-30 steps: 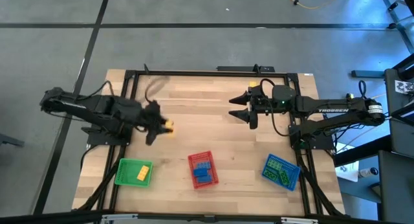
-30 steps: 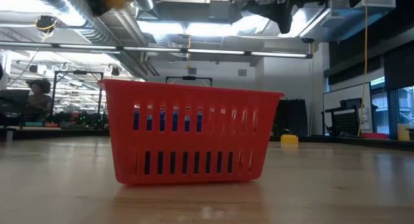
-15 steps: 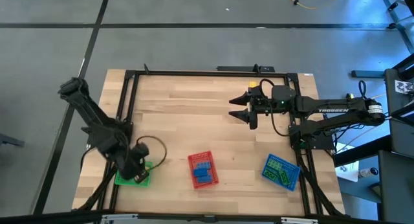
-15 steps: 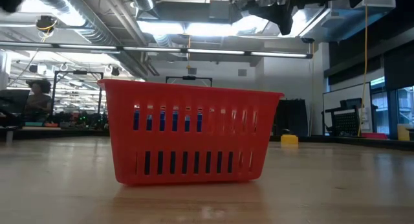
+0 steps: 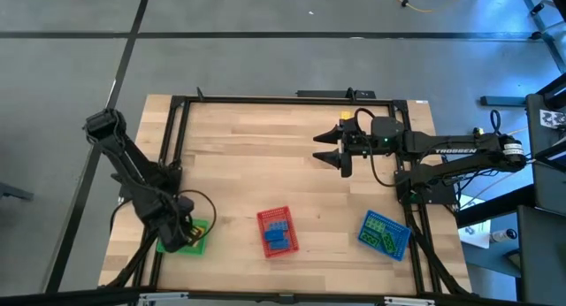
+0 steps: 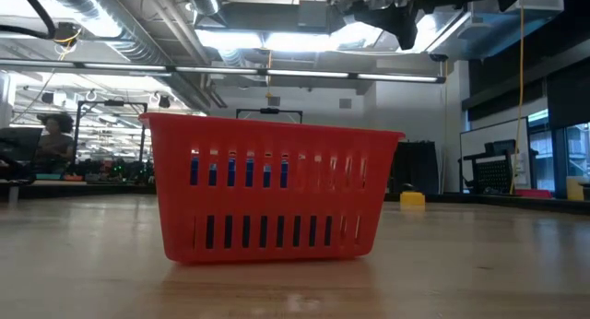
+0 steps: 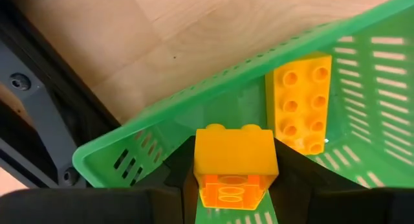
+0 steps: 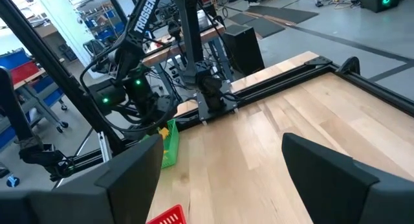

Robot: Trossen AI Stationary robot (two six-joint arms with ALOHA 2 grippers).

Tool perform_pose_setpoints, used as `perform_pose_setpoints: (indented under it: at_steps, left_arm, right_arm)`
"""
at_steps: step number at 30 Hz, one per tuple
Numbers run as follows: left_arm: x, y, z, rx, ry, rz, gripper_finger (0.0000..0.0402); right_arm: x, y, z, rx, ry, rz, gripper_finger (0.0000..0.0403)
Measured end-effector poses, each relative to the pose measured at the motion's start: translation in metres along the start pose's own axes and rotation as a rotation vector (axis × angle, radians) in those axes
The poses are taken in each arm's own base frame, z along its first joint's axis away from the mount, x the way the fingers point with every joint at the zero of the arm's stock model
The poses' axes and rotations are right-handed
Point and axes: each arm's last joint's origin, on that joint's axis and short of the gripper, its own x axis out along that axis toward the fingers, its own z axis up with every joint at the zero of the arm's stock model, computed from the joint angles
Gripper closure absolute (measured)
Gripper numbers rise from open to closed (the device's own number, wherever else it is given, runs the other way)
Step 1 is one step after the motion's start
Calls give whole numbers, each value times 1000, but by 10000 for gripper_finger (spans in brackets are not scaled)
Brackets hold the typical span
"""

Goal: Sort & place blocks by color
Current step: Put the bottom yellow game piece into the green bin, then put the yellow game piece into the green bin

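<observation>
My left gripper [image 5: 184,233] is over the green tray [image 5: 198,241] at the table's near left and is shut on a yellow block [image 7: 236,156]. A second yellow block [image 7: 301,101] lies flat on that tray's floor. The red tray [image 5: 276,232] holds blue blocks [image 5: 277,230], and the blue tray [image 5: 386,234] holds green blocks [image 5: 380,228]. My right gripper [image 5: 340,152] hangs open above the table's far right part, away from all the trays. In the low view the red tray [image 6: 272,190] fills the middle, with my right gripper [image 6: 396,19] high above it. My left gripper pinches the yellow block by two opposite side faces [image 7: 204,160], one dark finger [image 7: 176,182] on each side. The fingers point down from above into the green tray [image 7: 162,120]. The block is lifted clear, hanging over the tray's floor near its wall.
The black frame rails [image 5: 265,100] run round the table, and one rail [image 7: 39,120] lies just beside the green tray. Bare wood [image 5: 256,164] spreads between the arms and the trays. The room behind shows in the low view.
My left gripper has carried the yellow block from the table's left middle toward the near edge and down over the green tray, staying shut on it. In the last half second it has only settled slightly there. My right arm has kept still.
</observation>
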Motion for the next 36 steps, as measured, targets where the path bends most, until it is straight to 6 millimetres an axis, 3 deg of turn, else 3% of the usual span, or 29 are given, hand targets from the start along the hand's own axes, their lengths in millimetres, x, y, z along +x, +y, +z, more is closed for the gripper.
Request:
perform_pose_setpoints:
  at_steps: [11,19,27,32,36]
  left_arm:
    - [1,-2,2,-13,1,-1,273]
    - [4,-3,2,-11,-4,17,224]
    - [3,-3,3,-2,-18,1,215]
    - [-30,-5,4,33,-90,-176,217]
    - [-80,-4,13,89,-322,-510,218]
  right_arm:
    - [0,0,0,-3,0,0,84]
    - [0,0,0,-3,0,0,84]
    - [0,0,0,-3,0,0,84]
    - [0,0,0,-12,0,-1,84]
    - [0,0,0,-28,-1,0,84]
